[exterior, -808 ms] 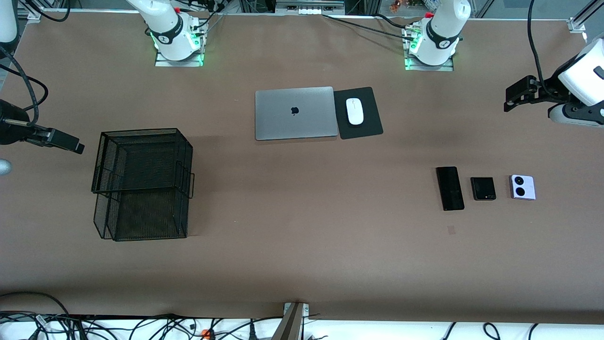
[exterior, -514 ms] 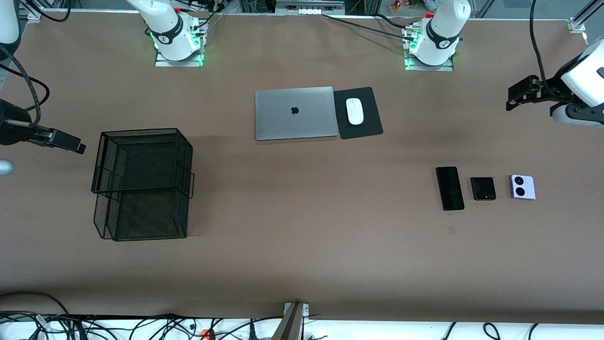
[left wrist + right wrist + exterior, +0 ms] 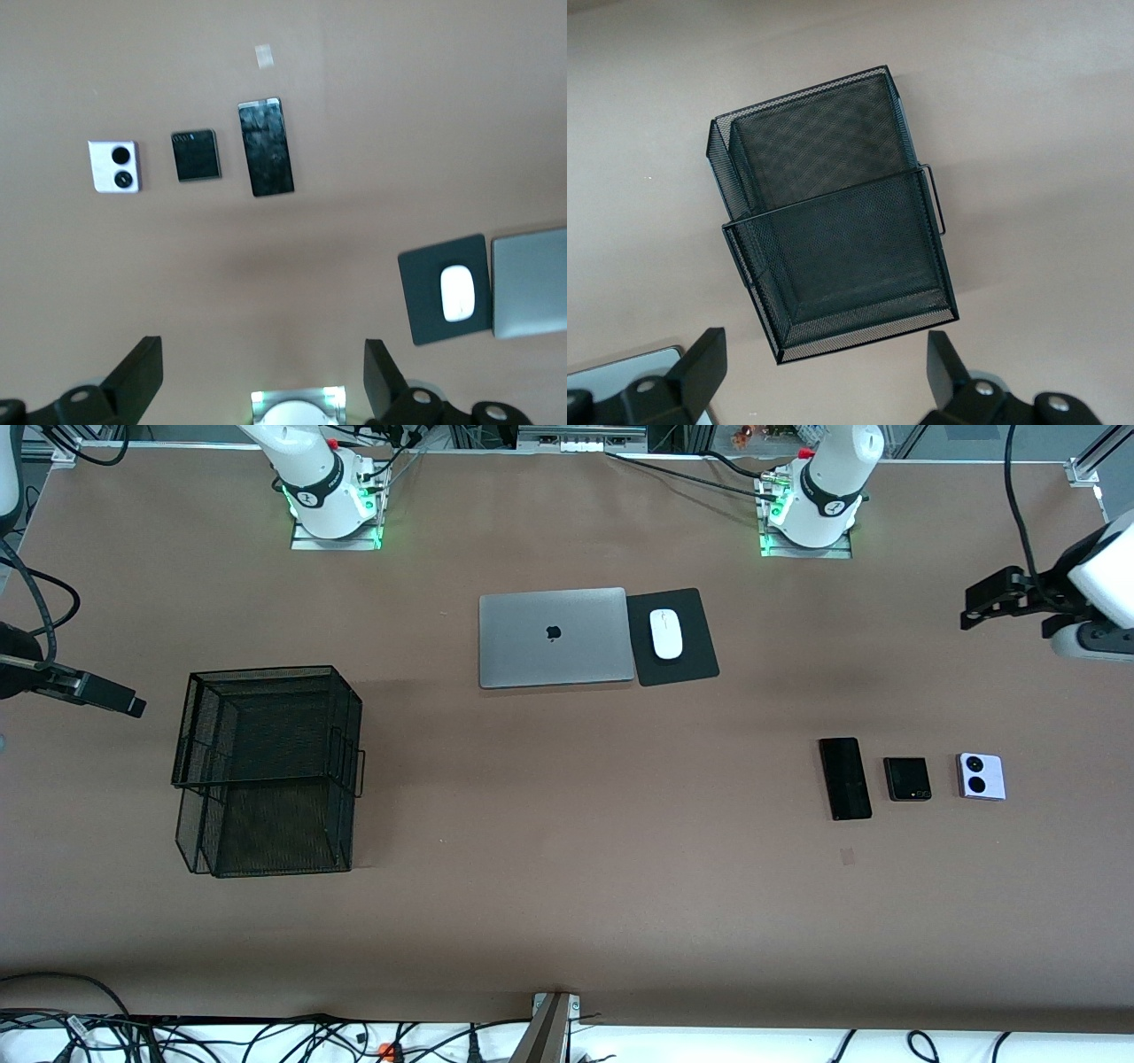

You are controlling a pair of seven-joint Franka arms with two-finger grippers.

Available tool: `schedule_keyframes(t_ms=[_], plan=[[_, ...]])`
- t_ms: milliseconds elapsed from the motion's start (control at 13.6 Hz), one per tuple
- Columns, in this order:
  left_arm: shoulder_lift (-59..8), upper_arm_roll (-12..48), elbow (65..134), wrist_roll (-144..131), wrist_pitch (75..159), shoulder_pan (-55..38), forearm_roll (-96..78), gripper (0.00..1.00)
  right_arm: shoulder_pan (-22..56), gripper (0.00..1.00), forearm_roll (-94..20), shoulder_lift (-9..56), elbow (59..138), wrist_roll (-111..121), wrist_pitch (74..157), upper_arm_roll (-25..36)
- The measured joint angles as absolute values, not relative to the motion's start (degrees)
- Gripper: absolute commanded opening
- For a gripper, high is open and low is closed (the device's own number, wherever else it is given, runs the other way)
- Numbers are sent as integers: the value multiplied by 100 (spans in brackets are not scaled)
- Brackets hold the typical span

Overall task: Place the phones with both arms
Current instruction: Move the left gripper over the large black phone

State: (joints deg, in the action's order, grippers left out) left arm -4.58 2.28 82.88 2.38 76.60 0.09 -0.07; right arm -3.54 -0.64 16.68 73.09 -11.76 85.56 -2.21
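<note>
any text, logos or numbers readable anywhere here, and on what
No words or numbers can be read.
Apple logo, a sign and no text: on the lid of the silver laptop.
Small marks on the black bands of the arm bases: too small to read.
The three phones show no readable text.

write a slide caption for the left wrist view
Open left pincer above three phones in a row, mouse and laptop nearby.
</note>
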Motion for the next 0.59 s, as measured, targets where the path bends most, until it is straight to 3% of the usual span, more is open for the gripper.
schedule_keyframes(t_ms=[587], plan=[[-1317,276,8410,-195,7434,-85,39,100,-341,100,-57,1747,7345,-1172,8558,-232]])
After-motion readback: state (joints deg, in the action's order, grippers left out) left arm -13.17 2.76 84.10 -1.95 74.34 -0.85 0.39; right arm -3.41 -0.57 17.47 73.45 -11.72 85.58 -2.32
